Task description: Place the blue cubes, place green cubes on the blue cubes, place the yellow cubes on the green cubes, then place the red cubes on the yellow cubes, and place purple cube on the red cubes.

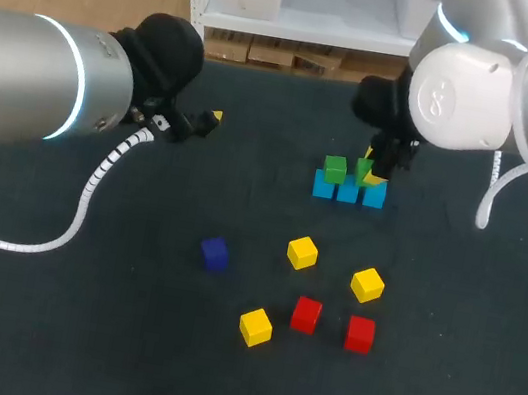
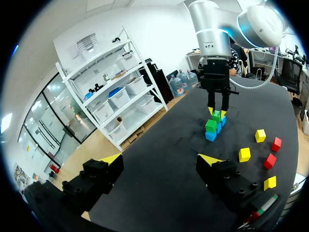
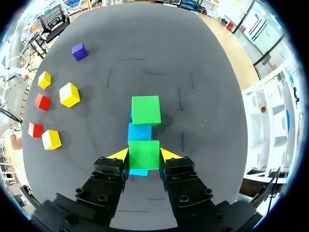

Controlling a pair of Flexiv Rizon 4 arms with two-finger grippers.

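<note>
**A:** Where's the second green cube [image 3: 144,154]?

**B:** Clamped between the right hand's [image 3: 144,155] fingers, just over the row of blue cubes [image 1: 348,191]. It's beside the first green cube [image 1: 335,169], which sits on the end blue one. I'd say it's held low so it lands square.

**A:** And the left hand [image 2: 159,159]?

**B:** Fingers apart, holding nothing, well apart from the stack, probably to stay clear.

**A:** Any bins?

**B:** Only on the shelf in the background. The yellow cubes [image 1: 302,253], red cubes [image 1: 305,314] and purple cube [image 1: 214,253] lie loose on the tabletop [image 1: 70,327].
</note>
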